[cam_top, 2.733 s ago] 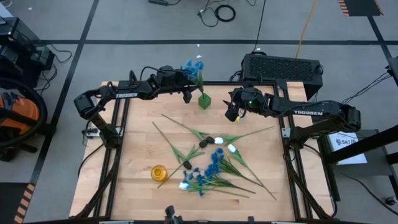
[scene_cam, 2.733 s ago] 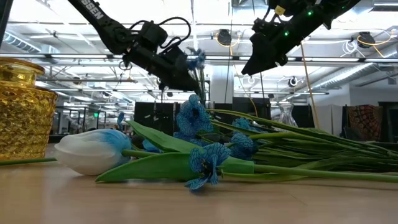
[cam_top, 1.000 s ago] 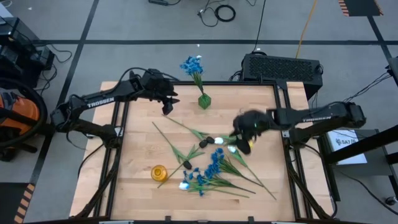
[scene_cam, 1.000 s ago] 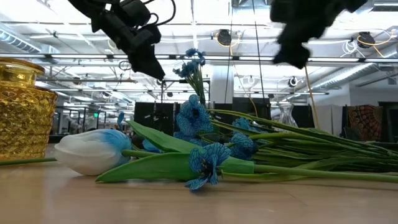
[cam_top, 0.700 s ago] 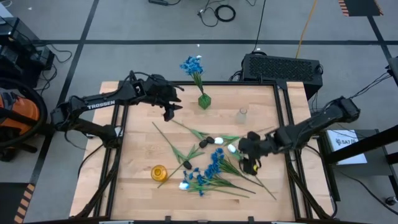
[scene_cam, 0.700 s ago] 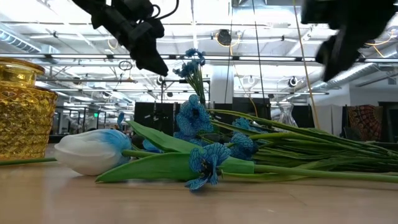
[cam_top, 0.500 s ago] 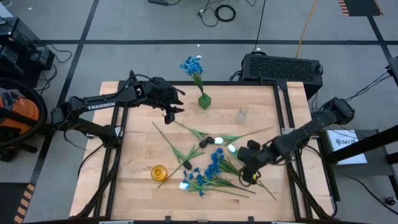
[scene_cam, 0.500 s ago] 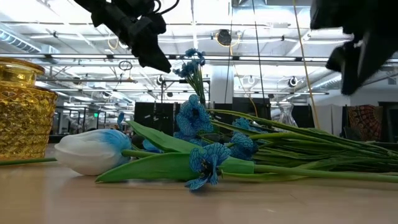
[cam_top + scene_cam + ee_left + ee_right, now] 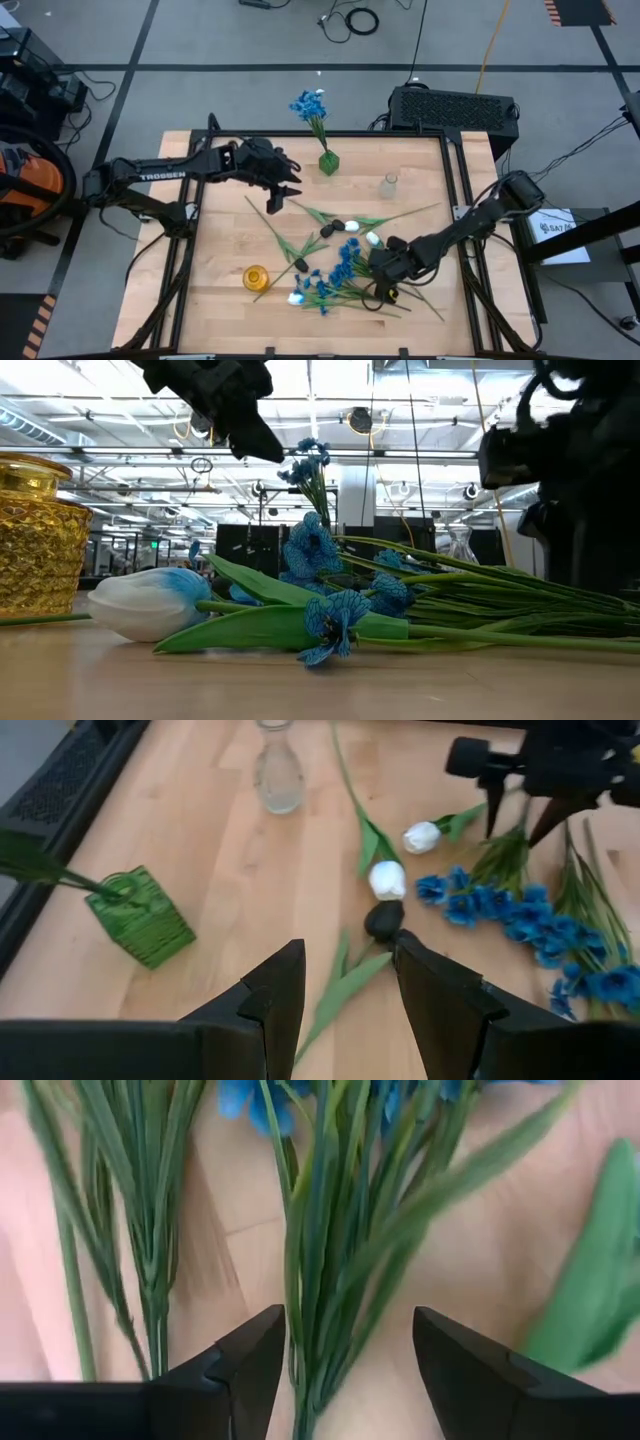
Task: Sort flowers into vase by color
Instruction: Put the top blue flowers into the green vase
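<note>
One blue spray stands in the green vase [image 9: 329, 162]; the other flowers [image 9: 340, 270] lie loose on the surface. Right gripper [image 9: 384, 290] hangs open over blue stems [image 9: 320, 1250], gripping nothing. Left gripper [image 9: 273, 200] hovers open, empty, near the vase.

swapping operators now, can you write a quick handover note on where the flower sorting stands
Left claw: open, empty, above the table's far left part near the green vase.
Right claw: open, low over the green stems of the blue flower pile, nothing gripped yet.
Done: one blue bunch stands in the green vase.
Left: blue flowers, white tulips and dark tulips lie on the table; clear vase and yellow vase are unfilled.
</note>
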